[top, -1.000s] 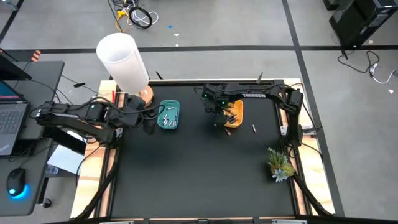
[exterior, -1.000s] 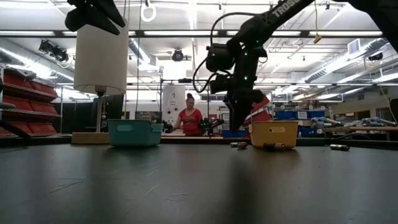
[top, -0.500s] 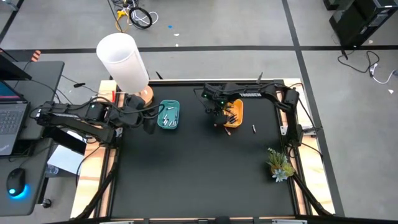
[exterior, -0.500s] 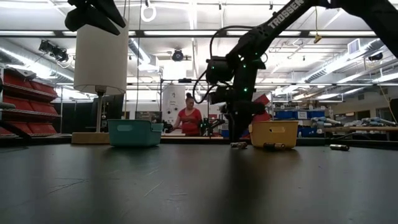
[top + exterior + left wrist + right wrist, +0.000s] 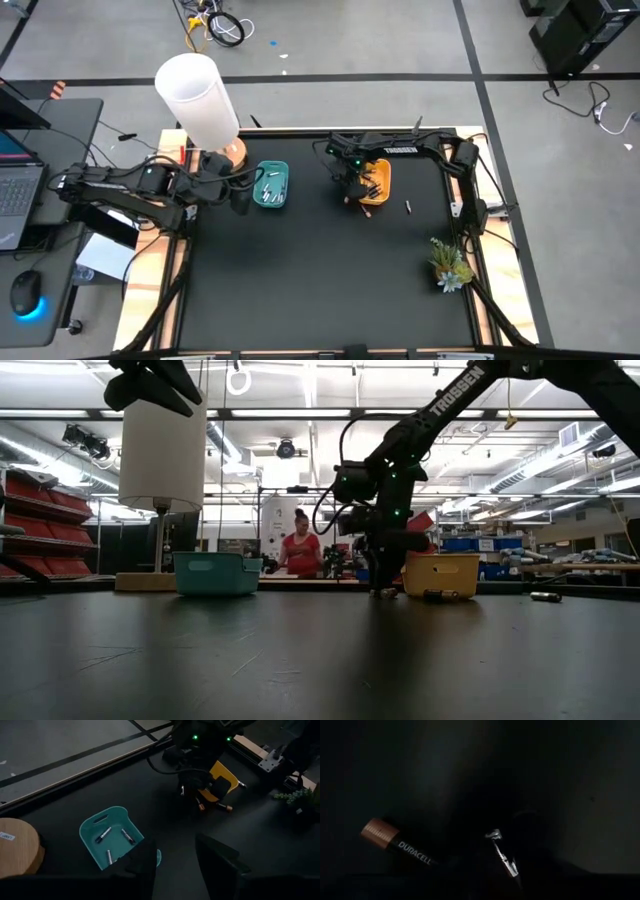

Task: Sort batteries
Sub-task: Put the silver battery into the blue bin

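We saw the right gripper [image 5: 352, 193] drop to the table beside the yellow tray [image 5: 378, 181], fingers closing around a battery [image 5: 400, 842]; whether clamped, we couldn't tell. Left gripper [image 5: 172, 865] waited, fingers apart, by the teal tray [image 5: 111, 843]. Pickup looked imminent.

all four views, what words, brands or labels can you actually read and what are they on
"DURACELL" on the dark copper-ended battery lying on the black table, right wrist view.
"TROSSEN" on the right arm's link, low view.
The same arm's white lettering in the high view: too small to read.
A small label on the round wooden base, left wrist view: too blurred to read.
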Motion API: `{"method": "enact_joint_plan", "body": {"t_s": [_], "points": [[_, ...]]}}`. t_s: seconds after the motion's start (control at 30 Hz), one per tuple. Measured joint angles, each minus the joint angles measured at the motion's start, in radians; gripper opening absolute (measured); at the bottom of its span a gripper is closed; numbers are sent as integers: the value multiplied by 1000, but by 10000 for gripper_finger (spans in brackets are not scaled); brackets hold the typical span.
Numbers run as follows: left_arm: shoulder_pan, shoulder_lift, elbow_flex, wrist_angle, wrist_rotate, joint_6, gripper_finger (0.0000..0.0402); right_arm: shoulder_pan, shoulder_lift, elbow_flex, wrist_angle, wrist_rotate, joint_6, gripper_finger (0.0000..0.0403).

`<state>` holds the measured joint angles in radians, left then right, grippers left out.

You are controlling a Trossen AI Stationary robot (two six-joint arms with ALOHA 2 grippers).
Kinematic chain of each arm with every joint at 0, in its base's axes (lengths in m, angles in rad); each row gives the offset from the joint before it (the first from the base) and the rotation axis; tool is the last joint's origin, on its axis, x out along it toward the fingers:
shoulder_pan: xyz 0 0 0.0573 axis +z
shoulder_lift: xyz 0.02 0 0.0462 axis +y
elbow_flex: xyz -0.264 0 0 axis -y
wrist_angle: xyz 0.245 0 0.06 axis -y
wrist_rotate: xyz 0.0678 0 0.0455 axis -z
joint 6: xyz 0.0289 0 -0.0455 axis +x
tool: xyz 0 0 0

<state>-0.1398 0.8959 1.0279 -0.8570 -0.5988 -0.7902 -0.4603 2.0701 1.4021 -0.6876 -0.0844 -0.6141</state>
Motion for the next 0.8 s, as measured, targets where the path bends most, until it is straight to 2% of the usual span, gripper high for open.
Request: {"method": "enact_joint_plan", "body": {"t_s": [0.23, 0.43, 0.8], "points": [[0, 0, 0, 0, 4, 0, 147, 3, 2, -3, 25, -26, -34, 19], [0, 0, 0, -1, 4, 0, 147, 20, 4, 2, 63, -22, -27, 31], [0, 0, 0, -2, 3, 21, 147, 51, 13, 84, 65, -44, 87, 29]]}}
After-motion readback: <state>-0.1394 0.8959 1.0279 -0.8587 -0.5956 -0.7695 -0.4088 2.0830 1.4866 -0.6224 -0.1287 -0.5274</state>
